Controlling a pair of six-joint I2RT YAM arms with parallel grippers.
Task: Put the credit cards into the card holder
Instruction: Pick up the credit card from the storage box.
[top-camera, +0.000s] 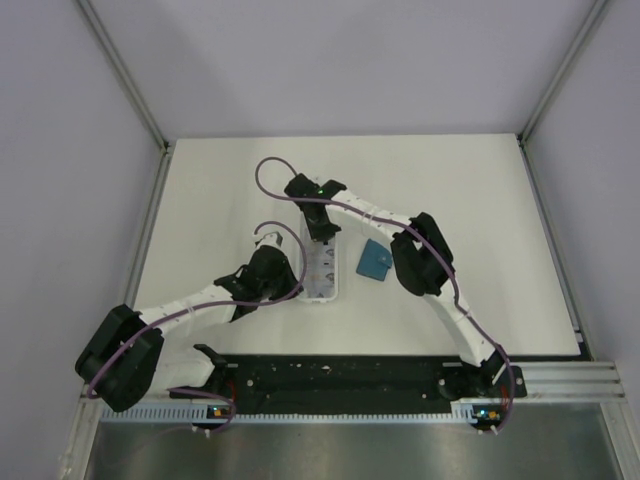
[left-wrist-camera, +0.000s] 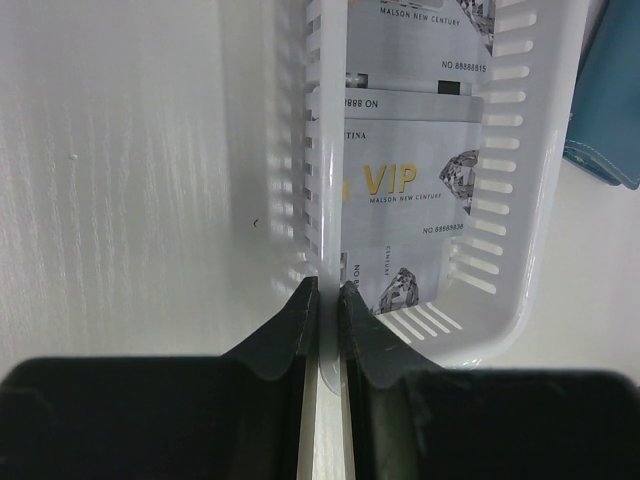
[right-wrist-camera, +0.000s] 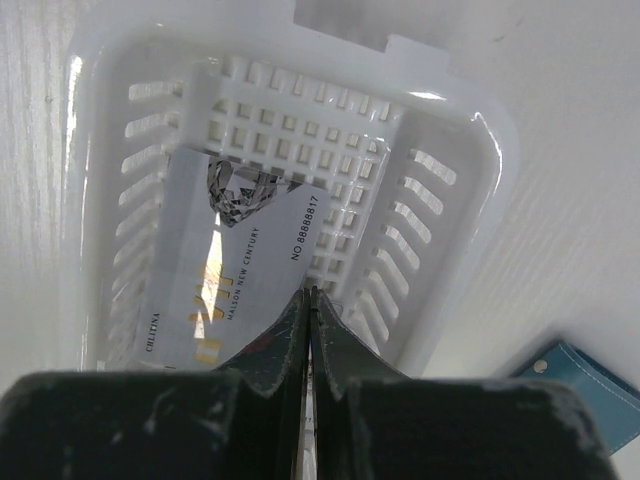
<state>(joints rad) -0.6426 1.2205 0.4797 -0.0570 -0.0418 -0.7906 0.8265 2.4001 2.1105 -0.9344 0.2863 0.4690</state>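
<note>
Several pale credit cards (left-wrist-camera: 410, 180) with gold VIP print lie stacked in a long white slotted tray (top-camera: 322, 268). My left gripper (left-wrist-camera: 328, 290) is shut on the tray's left wall (left-wrist-camera: 322, 200), at its near end. My right gripper (right-wrist-camera: 308, 296) is over the tray's far end and shut on the edge of one credit card (right-wrist-camera: 235, 265), which sits tilted inside the tray (right-wrist-camera: 440, 200). The teal card holder (top-camera: 375, 260) lies folded on the table just right of the tray. It also shows in the left wrist view (left-wrist-camera: 608, 110) and in the right wrist view (right-wrist-camera: 578, 388) with its snap tab.
The white tabletop (top-camera: 480, 200) is bounded by grey side walls. The black arm rail (top-camera: 350, 380) runs along the near edge. Purple cables (top-camera: 262, 180) loop above the arms near the tray.
</note>
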